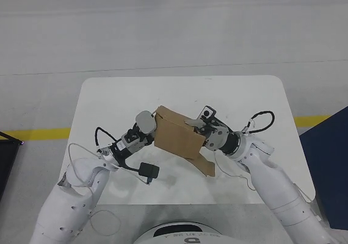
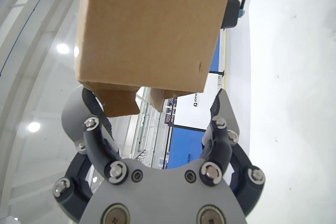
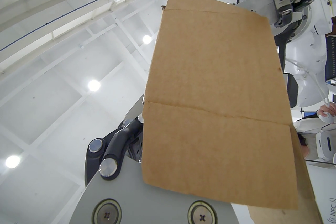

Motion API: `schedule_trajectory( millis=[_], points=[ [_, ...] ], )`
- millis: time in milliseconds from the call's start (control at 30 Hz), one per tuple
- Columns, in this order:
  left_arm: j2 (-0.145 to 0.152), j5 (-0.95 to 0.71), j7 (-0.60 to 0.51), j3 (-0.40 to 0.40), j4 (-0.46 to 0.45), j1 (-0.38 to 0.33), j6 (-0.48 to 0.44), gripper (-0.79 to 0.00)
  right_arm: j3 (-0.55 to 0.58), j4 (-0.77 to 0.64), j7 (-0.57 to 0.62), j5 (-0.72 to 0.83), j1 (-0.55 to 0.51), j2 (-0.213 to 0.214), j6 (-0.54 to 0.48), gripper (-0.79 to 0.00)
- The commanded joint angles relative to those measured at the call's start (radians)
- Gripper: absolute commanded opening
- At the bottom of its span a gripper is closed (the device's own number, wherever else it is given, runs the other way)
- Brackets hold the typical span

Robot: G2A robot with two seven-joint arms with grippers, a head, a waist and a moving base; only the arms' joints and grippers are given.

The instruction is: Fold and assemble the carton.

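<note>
The brown cardboard carton [image 1: 177, 135] is held above the middle of the white counter [image 1: 241, 97], between both arms. The right claw [image 1: 198, 126] is clamped on its right panel. The left claw [image 2: 156, 107] is spread open at the carton's left end, loose flaps seen between its fingers [image 2: 92, 104].

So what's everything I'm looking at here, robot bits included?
carton: one, brown cardboard, part folded, over the middle of the table, between the two grippers.
table: one, white, under the arms.
floor line: one, yellow, running past both sides of the table.
panel: one, dark blue, beside the table.
left gripper: one, grey and black, open, at one end of the carton.
right gripper: one, grey and black, at the carton's other end.
</note>
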Motion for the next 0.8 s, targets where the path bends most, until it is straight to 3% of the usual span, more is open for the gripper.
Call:
schedule_trajectory(
  millis=[0, 400, 767],
  points=[
    [0.001, 0.015, -0.006, -0.001, 0.000, 0.001, -0.005, 0.000, 0.000, -0.001, 0.000, -0.001, -0.001, 0.000, 0.002, -0.785],
    [0.002, 0.034, -0.007, 0.023, -0.015, 0.003, -0.014, 0.000, -0.001, -0.005, -0.003, -0.004, -0.004, -0.001, 0.006, -0.785],
    [0.008, -0.028, -0.080, -0.082, -0.003, 0.062, 0.070, 0.000, 0.016, -0.011, 0.019, 0.029, -0.010, 0.000, 0.025, -0.785]
  ],
)
